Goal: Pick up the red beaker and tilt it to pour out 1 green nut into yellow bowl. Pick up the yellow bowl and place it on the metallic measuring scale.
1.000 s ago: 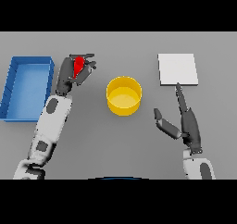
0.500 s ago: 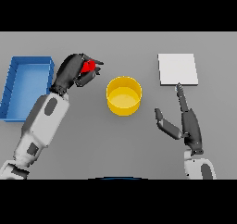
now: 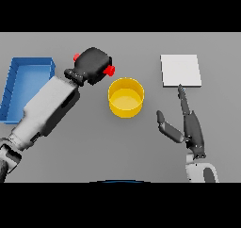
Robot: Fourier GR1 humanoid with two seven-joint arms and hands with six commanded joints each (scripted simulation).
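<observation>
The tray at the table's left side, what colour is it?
Blue. The tray shows in the head view.

my left hand (image 3: pixel 94 65) clenched round red beaker (image 3: pixel 109 70) beside yellow bowl (image 3: pixel 125 97), my right hand (image 3: pixel 188 126) fingers straight near scale (image 3: pixel 180 70)

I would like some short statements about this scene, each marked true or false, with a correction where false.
1. The left robot hand is closed around the red beaker. True.
2. The yellow bowl stands on the measuring scale. False: it stands on the grey table, left of the scale.
3. The right robot hand holds the bowl. False: it is open and apart from the bowl.
4. The blue bin lies at the table's left side. True.
5. The beaker is held beside the bowl's upper left rim. True.
</observation>
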